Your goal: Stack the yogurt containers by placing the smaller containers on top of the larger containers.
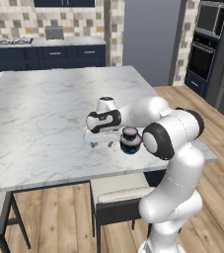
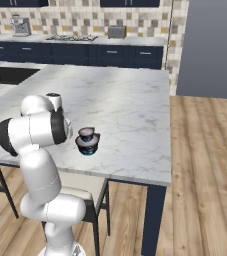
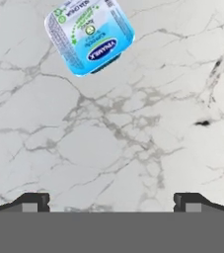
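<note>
A tiny light-blue container (image 3: 90,35) with a printed foil lid lies flat on the marble island top (image 1: 44,108). It sits toward the upper left of the hand view, ahead of my open gripper (image 3: 111,202), whose fingertips (image 3: 34,201) stand wide apart with nothing between them. In the left base view the gripper (image 1: 97,141) points down over the light-blue container (image 1: 94,145), just left of the cups. A small dark navy cup (image 2: 86,132) with a pale top stands on the wide dark cup (image 2: 88,148) with a teal base, near the island's front edge.
A chair (image 1: 116,195) is tucked under the island's near edge, right by my base. A sink (image 2: 7,75) is set into the counter at the left. The back counter holds a toaster (image 2: 116,32), and wall ovens (image 1: 205,44) stand to the right.
</note>
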### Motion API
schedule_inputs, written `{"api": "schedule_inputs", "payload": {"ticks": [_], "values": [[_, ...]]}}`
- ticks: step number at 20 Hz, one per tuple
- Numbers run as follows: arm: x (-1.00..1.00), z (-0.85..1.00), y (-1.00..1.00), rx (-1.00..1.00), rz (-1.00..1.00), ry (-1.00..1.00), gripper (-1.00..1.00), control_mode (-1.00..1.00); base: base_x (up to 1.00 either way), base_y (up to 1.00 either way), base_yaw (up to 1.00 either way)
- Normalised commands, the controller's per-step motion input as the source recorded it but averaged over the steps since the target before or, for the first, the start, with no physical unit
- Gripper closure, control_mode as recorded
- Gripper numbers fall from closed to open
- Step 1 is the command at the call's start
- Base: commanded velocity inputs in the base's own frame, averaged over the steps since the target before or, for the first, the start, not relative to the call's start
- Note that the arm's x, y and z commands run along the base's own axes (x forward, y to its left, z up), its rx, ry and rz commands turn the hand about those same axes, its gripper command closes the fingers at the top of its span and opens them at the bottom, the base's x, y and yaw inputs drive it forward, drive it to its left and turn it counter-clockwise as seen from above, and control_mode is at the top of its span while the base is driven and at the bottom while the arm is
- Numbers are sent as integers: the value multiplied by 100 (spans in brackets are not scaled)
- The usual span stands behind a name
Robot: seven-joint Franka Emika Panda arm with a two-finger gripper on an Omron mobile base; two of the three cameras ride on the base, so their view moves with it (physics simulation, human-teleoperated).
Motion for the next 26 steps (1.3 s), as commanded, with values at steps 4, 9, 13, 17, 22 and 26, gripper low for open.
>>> {"api": "schedule_inputs", "payload": {"ticks": [4, 9, 13, 17, 22, 26], "values": [[33, -8, 20, -6, -6, -5, -100, -100, 0, 0, 0], [30, -4, 4, -2, -4, -2, -100, -100, 0, 0, 0], [25, -7, 0, 0, -3, -1, -100, -100, 0, 0, 0], [23, -8, 0, 0, -3, 0, -100, -100, 0, 0, 0], [20, -8, 0, 0, -3, -1, -100, -100, 0, 0, 0], [15, -6, 3, -1, -3, -1, -100, -100, 0, 0, 0]]}}
